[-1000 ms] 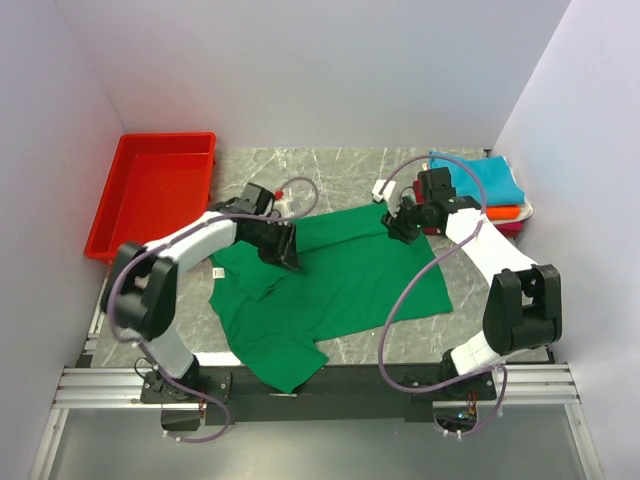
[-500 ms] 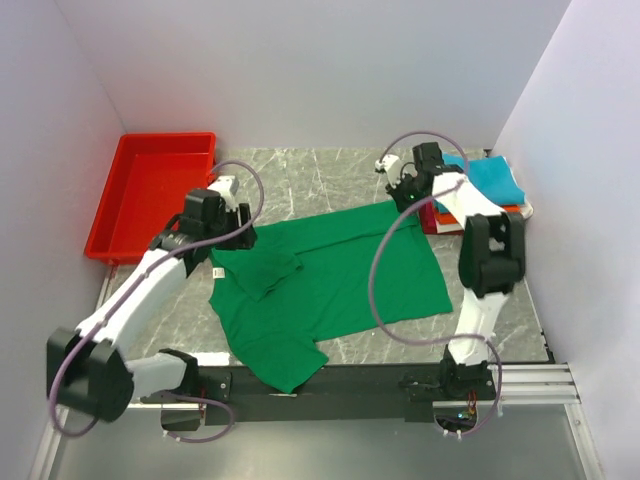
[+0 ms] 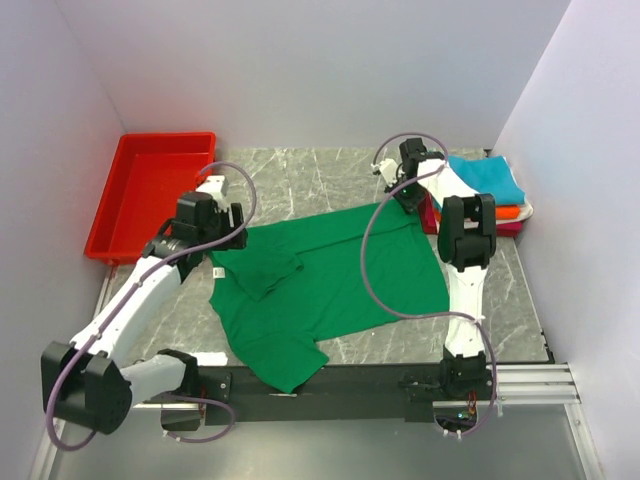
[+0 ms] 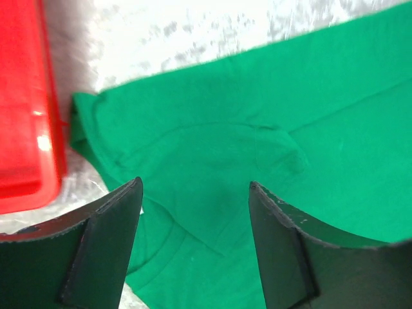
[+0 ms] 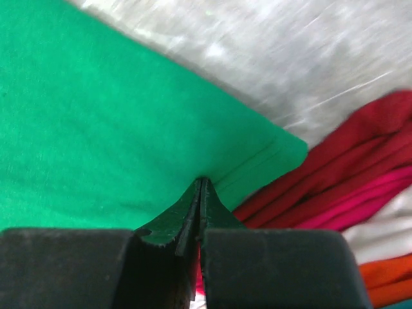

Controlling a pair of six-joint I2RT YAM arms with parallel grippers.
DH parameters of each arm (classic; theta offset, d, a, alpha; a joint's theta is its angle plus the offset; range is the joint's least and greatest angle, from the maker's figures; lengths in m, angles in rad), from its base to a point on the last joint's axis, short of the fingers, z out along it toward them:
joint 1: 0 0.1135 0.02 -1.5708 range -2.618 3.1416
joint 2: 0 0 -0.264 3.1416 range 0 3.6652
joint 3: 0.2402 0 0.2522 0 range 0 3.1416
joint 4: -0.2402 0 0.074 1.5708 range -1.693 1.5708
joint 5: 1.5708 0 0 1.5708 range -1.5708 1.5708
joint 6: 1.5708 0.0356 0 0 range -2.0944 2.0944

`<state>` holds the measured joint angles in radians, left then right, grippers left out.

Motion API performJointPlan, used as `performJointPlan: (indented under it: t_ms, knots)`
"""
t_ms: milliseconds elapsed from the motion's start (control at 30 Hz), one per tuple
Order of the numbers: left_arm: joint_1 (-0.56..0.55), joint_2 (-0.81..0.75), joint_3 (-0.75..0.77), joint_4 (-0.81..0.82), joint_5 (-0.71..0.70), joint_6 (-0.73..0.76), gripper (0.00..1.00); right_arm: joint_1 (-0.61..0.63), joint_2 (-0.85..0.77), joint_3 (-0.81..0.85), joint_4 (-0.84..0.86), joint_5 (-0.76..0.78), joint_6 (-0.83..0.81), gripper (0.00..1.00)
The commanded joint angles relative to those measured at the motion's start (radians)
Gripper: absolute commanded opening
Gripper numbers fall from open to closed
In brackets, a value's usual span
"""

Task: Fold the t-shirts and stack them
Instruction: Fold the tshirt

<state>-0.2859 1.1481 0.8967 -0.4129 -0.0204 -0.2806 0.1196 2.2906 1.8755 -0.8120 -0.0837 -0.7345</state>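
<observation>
The bright green t-shirt (image 3: 330,275) lies spread on the table, one sleeve folded in at its left and a white neck label (image 3: 218,272) showing. My left gripper (image 3: 222,235) hovers open over the shirt's far left shoulder; in the left wrist view (image 4: 193,219) green cloth (image 4: 257,129) shows between its fingers. My right gripper (image 3: 408,192) is shut on the shirt's far right corner (image 5: 257,148), its tips (image 5: 201,183) at the hem. The folded stack sits at the right, with the teal shirt (image 3: 490,180) above the orange one (image 3: 508,212) and the red one (image 5: 347,174) lower down.
A red plastic tray (image 3: 150,195) stands at the far left, and its rim shows in the left wrist view (image 4: 22,129). White walls close in the table on three sides. The folded stack touches the right wall.
My left gripper has drawn back left from the folded sleeve to the shirt's left edge. My right gripper has come down and shut on the shirt's corner, and that arm now stands stretched out.
</observation>
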Motion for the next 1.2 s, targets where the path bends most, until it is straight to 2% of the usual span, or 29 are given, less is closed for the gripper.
performJointPlan:
  t_ms: [0,133,233,433,533,600,633,767,900,1167]
  knots:
    - [0.01,-0.059,-0.019,0.059,-0.052,0.018,0.74,0.006,0.087,0.112,-0.096,0.082,-0.003,0.04]
    - [0.014,-0.073,-0.036,0.062,-0.064,0.023,0.77,0.006,0.185,0.287,-0.124,0.128,0.023,0.03]
    - [0.014,-0.048,-0.035,0.06,-0.053,0.021,0.77,0.008,0.22,0.353,-0.131,0.133,0.03,0.03]
    - [0.054,0.065,0.001,0.095,0.06,-0.028,0.75,0.012,0.19,0.324,-0.067,0.116,0.047,0.05]
    - [0.073,0.197,0.108,0.071,0.074,-0.084,0.66,0.011,0.136,0.261,-0.026,0.087,0.049,0.07]
    - [0.076,0.33,0.168,0.011,0.028,-0.101,0.57,0.012,0.116,0.229,-0.015,0.066,0.05,0.07]
    - [0.079,0.375,0.232,-0.018,0.024,-0.112,0.46,0.011,0.098,0.218,-0.013,0.058,0.052,0.07]
    - [0.096,0.545,0.317,-0.081,-0.085,-0.138,0.29,0.011,0.055,0.165,0.002,0.022,0.05,0.07]
    - [0.125,0.669,0.37,-0.112,-0.11,-0.149,0.26,0.011,0.021,0.107,0.027,0.007,0.043,0.07]
    - [0.166,0.759,0.438,-0.124,-0.151,-0.147,0.25,0.012,0.04,0.094,0.021,0.01,0.04,0.07]
